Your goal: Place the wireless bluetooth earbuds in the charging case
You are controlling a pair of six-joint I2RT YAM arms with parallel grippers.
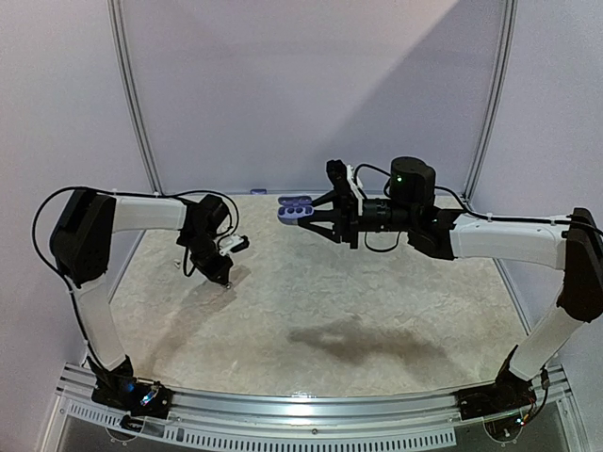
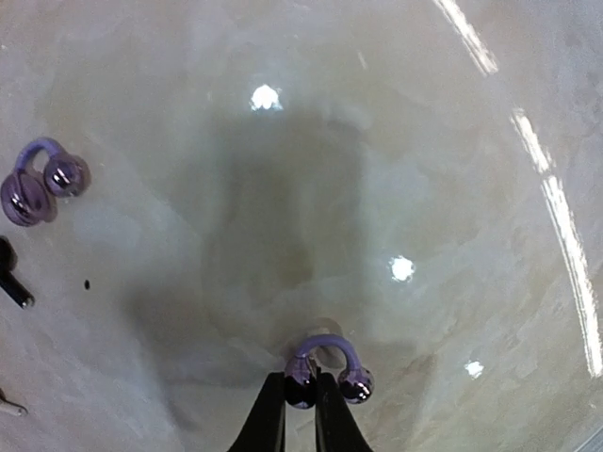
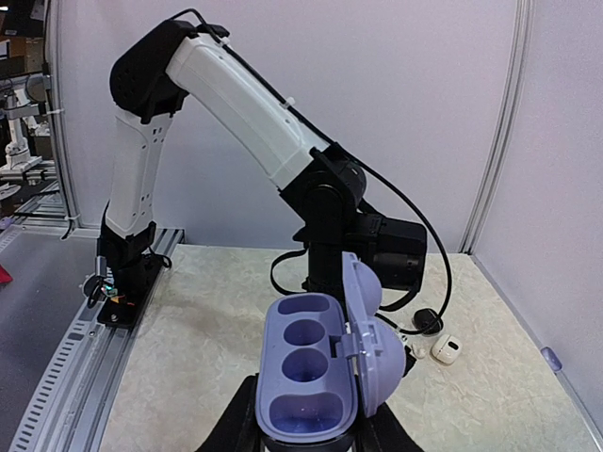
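Observation:
My left gripper [image 2: 300, 394] is shut on one ball end of a purple clip-shaped earbud [image 2: 330, 346], low over the table; whether the bud touches the table I cannot tell. A second purple clip earbud [image 2: 40, 179] lies on the table to the far left. My right gripper [image 3: 306, 439] is shut on an open purple charging case [image 3: 301, 372] and holds it high in the air, its lid [image 3: 375, 339] swung to the right and its wells empty. In the top view the case [image 1: 295, 209] is at the back centre and the left gripper [image 1: 223, 275] is at the left.
A black stemmed bud [image 2: 11, 279] lies at the left edge of the left wrist view. A small white rounded case [image 3: 446, 349] and a black round one [image 3: 429, 320] lie on the table by the left arm. The table has a pale marbled top [image 1: 330, 311].

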